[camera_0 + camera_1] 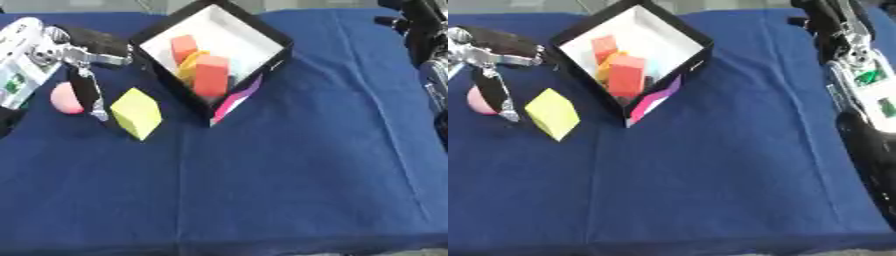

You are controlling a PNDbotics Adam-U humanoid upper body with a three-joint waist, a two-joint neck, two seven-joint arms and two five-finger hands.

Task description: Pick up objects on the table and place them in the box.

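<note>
A blue-covered tabletop (289, 175) fills the frame. At upper centre sits the box (262, 31) — black outside, white inside, turned corner-down like a diamond, with a pink and purple flap at its lower corner. No writing on it can be read. Inside lie two orange blocks (211, 75) and something yellow between them.

The right arm (859, 75) runs down the right edge; its hand is in sight.

The left hand (85, 82) at upper left reaches downward, fingers straight and released, holding nothing. A yellow block (136, 113) lies just right of the fingers, tilted, its long axis running toward lower right. A pink ball (65, 98) sits just left of them — partly hidden.
</note>
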